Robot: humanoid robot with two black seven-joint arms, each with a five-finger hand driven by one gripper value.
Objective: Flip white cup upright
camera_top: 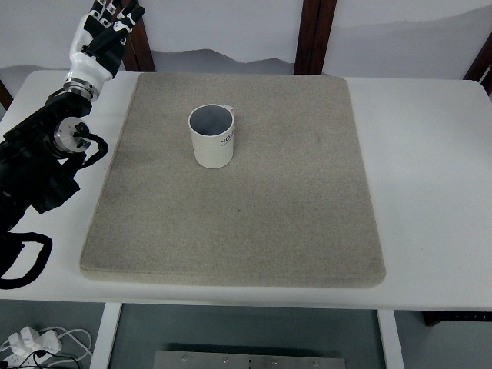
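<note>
A white cup (212, 137) stands upright on the beige mat (254, 223), mouth up, near the mat's upper middle, with dark print on its side. My left hand (108, 27) is raised at the top left, past the table's far edge and well away from the cup. Its fingers are relaxed and hold nothing. The left arm (46, 154) runs along the table's left side. The right arm does not show.
The mat lies on a white table (430, 169). Dark wooden posts (317, 34) stand behind the table's far edge. White cables (31, 342) lie on the floor at the bottom left.
</note>
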